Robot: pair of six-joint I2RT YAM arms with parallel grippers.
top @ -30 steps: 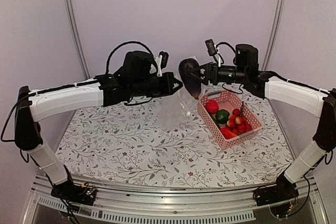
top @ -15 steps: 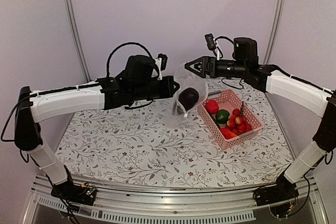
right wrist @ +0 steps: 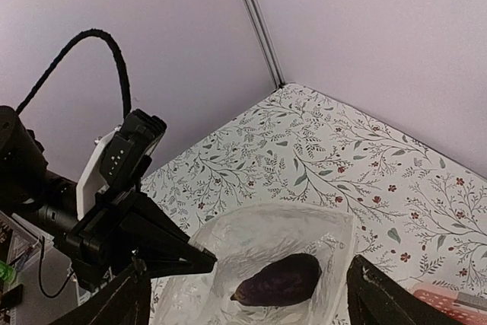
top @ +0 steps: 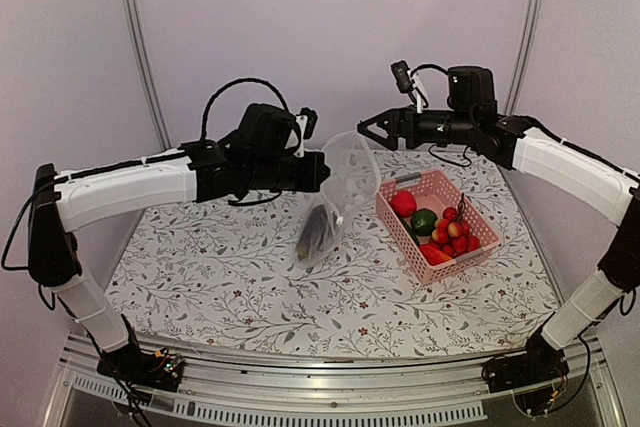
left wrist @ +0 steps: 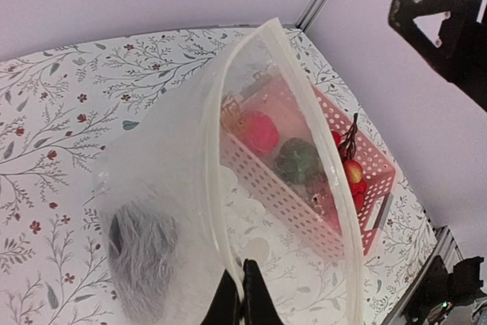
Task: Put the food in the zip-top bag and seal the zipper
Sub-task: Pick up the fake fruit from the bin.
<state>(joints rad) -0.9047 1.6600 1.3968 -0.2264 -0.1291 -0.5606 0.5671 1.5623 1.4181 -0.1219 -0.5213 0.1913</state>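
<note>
**Op A:** Checking the drop: did the eggplant land?

**Op B:** Yes. A second earlier my right gripper had it over the mouth. By this frame it lay at the bottom of the zip-top bag. I couldn't tell whether the bag's bottom touched the table.

**Op A:** Grippers?

**Op B:** Right one had its jaws spread wide with nothing in them, just beside the bag mouth. My left gripper was pinched closed on the rim at the zipper, holding the mouth open.

**Op A:** What was left?

**Op B:** The red fruit, green piece and tomato cluster sat in the pink basket, near the bag's right side. I judged one item in, the rest to fetch, and the zipper unsealed.
</note>
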